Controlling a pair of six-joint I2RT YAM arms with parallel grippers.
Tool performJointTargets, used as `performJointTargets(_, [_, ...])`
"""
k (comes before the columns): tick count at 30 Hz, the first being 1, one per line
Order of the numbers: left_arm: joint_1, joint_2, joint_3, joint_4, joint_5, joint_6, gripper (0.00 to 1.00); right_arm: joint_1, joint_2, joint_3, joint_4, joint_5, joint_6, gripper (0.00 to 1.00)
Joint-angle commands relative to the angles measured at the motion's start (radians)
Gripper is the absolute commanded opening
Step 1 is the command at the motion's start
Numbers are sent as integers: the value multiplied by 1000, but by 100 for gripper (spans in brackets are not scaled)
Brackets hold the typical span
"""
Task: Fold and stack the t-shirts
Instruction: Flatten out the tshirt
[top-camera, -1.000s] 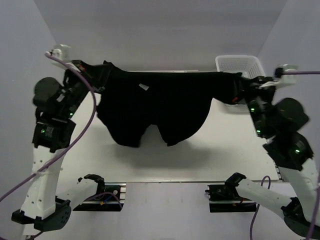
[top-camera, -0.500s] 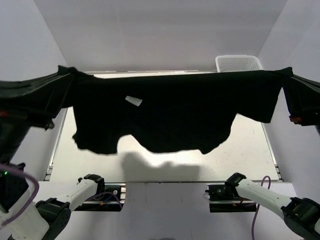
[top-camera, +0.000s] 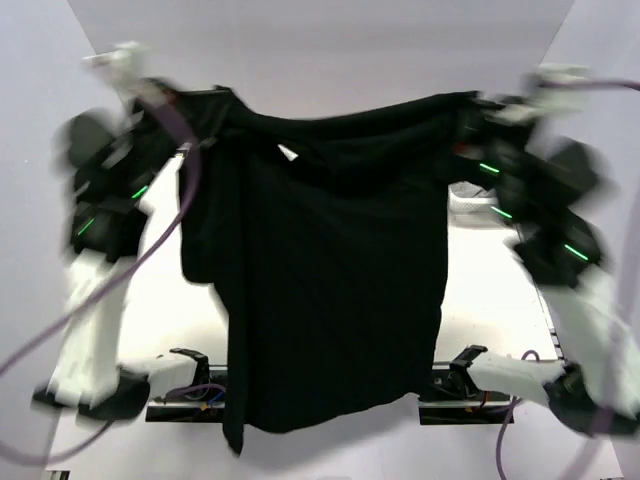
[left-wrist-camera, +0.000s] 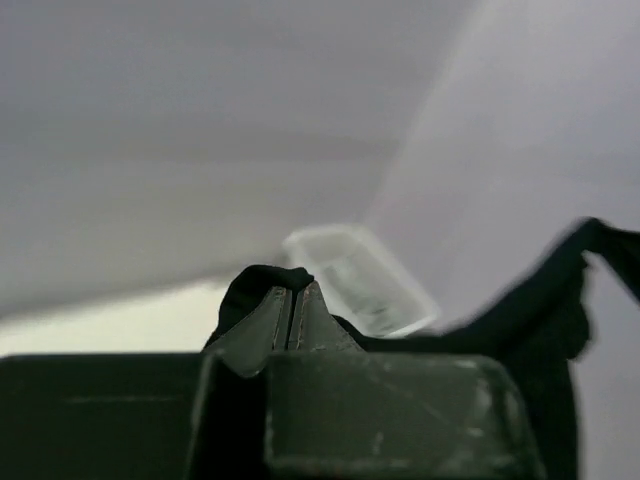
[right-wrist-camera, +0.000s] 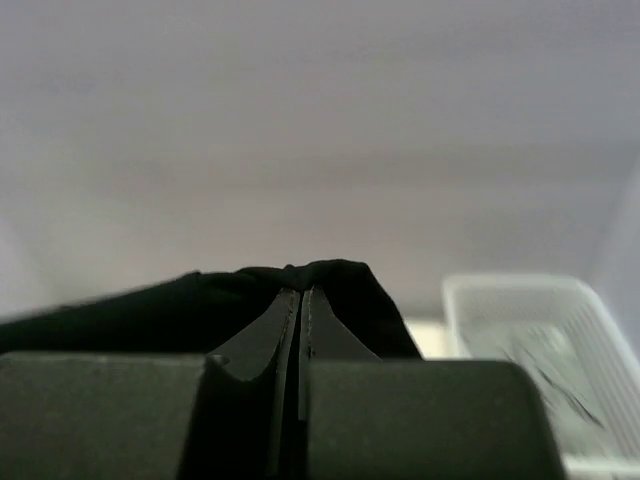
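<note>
Both arms stand raised with elbows bowed outward. The left gripper (left-wrist-camera: 292, 300) and the right gripper (right-wrist-camera: 300, 296) each pinch an upper edge of the black t-shirt (top-camera: 330, 290), fingers pressed together on cloth. It hangs spread between them above the table (top-camera: 490, 290).

Robot lab cell: bare white walls (top-camera: 320, 50), white table (top-camera: 485, 280), two cabled arms (top-camera: 100, 215).

Table (top-camera: 490, 290): white, bare patches showing at left and right.
Far right corner: white mesh basket (right-wrist-camera: 510, 284) stands on it.
Middle: hidden from above.
</note>
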Motion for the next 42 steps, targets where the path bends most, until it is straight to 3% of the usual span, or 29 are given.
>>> performJointTargets(1, [11, 175, -124, 35, -244, 44, 0, -15, 176, -95, 167, 283, -98, 0])
performJointTargets(5, [45, 402, -206, 55, -354, 41, 0, -92, 357, -158, 225, 208, -16, 0])
performJointTargets(7, [54, 505, -206, 23, -426, 21, 49, -141, 520, -146, 210, 179, 37, 0])
performJointTargets(8, [69, 615, -159, -11, -441, 12, 85, -168, 610, -132, 173, 119, 73, 0])
performJointTargets(9, [84, 673, -120, -45, -475, 12, 100, -190, 661, -32, 120, 96, 81, 29])
performJointTargets(10, [94, 730, -68, -84, -464, 1, 100, -198, 797, 12, 88, 79, 89, 45])
performJointTargets(11, [103, 839, 63, -174, -449, 13, 100, -212, 838, 178, -62, 56, 112, 64])
performJointTargets(12, [103, 885, 131, -219, -459, 13, 100, -225, 876, 229, -109, 50, 124, 78])
performJointTargets(13, [103, 919, 189, -253, -460, 28, 100, -227, 905, 259, -138, 41, 144, 88])
performJointTargets(14, [103, 944, 263, -275, -460, 29, 100, -232, 934, 277, -160, 7, 150, 90])
performJointTargets(17, [103, 935, 212, -252, -414, 67, 100, -230, 825, 101, -81, -75, 155, 90])
performJointTargets(19, [89, 894, 77, -156, -354, 93, 100, -226, 726, -57, -11, -133, 167, 90])
performJointTargets(23, [80, 820, -97, -28, -236, 113, 100, -224, 558, -388, 7, -429, 248, 90])
performJointTargets(25, [71, 807, -125, -16, -171, 113, 100, -206, 468, -556, 30, -618, 265, 90])
performJointTargets(28, [71, 868, -125, -40, -127, 113, 100, -164, 387, -714, 72, -755, 311, 90])
performJointTargets(35, [52, 927, -227, -13, -118, 94, 100, -46, 324, -945, 44, -780, 380, 90])
performJointTargets(40, [72, 961, -261, -19, -163, 85, 100, -35, 387, -1000, 34, -765, 397, 90])
performJointTargets(42, [81, 973, -270, -48, -212, 62, 100, -37, 431, -987, 14, -671, 397, 90])
